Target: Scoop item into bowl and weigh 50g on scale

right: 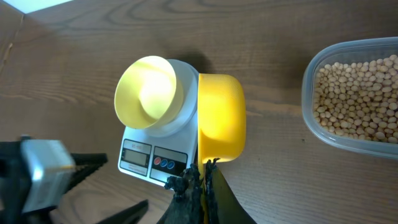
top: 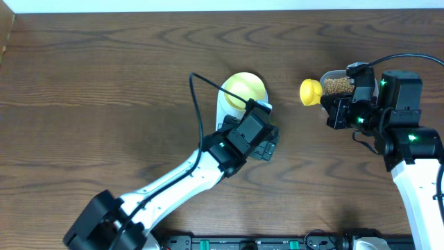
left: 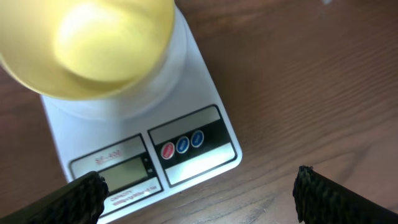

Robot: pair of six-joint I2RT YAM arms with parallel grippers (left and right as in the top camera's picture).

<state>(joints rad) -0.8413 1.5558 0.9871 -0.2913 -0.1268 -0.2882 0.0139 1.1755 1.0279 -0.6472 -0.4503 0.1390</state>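
Observation:
The pale-yellow bowl stands on the white scale, and no beans show inside it. My left gripper hangs open just in front of the scale's display edge, holding nothing. The tan beans fill a clear tub at the right. Between scale and tub, my right gripper is shut on the handle of a bright yellow measuring spoon. The spoon's cup faces away from the wrist camera; no beans show in it.
The wooden table stretches bare to the left and behind the scale. The left arm's black fingers show at the lower left of the right wrist view. A rail with cables runs along the front edge.

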